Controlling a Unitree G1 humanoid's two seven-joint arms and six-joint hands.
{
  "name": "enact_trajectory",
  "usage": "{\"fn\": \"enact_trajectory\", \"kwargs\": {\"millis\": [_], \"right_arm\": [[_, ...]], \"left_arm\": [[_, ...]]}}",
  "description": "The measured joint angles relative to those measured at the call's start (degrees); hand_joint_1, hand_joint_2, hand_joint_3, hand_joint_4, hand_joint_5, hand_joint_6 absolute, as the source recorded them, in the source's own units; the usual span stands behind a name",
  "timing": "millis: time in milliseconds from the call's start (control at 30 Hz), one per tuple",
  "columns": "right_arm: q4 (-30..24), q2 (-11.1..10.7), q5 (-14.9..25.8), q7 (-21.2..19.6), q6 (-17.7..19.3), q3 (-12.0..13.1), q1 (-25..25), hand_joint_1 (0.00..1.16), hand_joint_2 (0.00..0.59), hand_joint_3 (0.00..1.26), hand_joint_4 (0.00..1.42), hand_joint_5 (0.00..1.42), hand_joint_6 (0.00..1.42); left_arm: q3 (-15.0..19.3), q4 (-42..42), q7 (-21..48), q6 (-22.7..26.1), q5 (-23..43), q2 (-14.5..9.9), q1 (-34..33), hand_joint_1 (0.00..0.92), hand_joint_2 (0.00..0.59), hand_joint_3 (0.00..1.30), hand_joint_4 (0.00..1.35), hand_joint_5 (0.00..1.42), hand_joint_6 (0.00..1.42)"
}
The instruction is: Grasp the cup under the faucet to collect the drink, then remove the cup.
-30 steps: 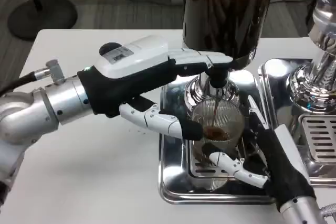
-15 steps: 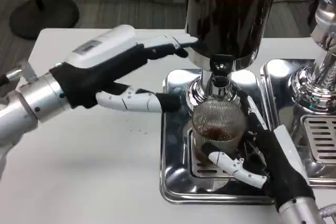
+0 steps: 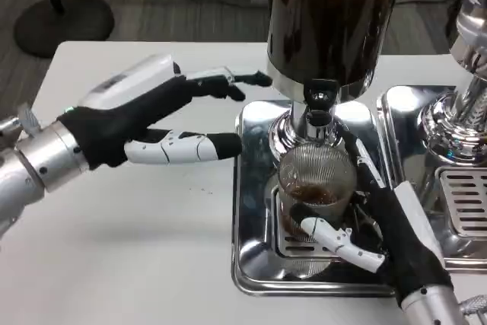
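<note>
A clear ribbed cup point(image 3: 316, 182) with a little dark drink in it stands on the steel drip tray point(image 3: 251, 249), right under the black faucet point(image 3: 319, 106) of a tall dispenser point(image 3: 335, 13) full of dark liquid. My right hand point(image 3: 380, 222) wraps around the cup from the right and front, fingers against its wall. My left hand point(image 3: 156, 116) hovers over the white table to the left of the dispenser, fingers spread and holding nothing.
A second shiny dispenser base point(image 3: 456, 123) with its own drip tray point(image 3: 464, 195) stands at the right edge. The white table point(image 3: 137, 234) stretches left and front of the trays.
My left hand has drawn back leftward from the faucet lever. The stream into the cup has stopped. My right hand stays on the cup.
</note>
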State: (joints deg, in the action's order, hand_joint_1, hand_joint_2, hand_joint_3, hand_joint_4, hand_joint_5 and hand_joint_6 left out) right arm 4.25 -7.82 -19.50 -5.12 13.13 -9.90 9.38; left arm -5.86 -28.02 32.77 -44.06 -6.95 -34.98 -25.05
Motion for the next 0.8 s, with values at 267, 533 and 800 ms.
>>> {"fn": "enact_trajectory", "kwargs": {"millis": [267,533,800], "right_arm": [[-0.21,0.08,-1.1,-0.03,-0.44,-0.06,0.08,0.56,0.155,0.0,0.0,0.04,0.27],[-0.28,0.71,-1.77,-1.18,-0.55,-0.12,0.21,0.6,0.158,0.0,0.0,0.15,0.36],[-0.14,1.49,-2.86,-3.77,-0.47,-1.04,0.22,0.64,0.159,0.0,0.03,0.23,0.42]], "left_arm": [[-1.46,-1.98,0.29,-0.1,0.0,1.12,0.42,0.0,0.153,0.22,0.16,0.22,0.23],[-1.77,-4.19,0.56,-0.09,-0.04,1.28,0.56,0.0,0.167,0.25,0.19,0.23,0.24],[-2.03,-4.73,1.02,-0.02,-0.57,1.26,0.57,0.0,0.171,0.25,0.2,0.22,0.24]]}}
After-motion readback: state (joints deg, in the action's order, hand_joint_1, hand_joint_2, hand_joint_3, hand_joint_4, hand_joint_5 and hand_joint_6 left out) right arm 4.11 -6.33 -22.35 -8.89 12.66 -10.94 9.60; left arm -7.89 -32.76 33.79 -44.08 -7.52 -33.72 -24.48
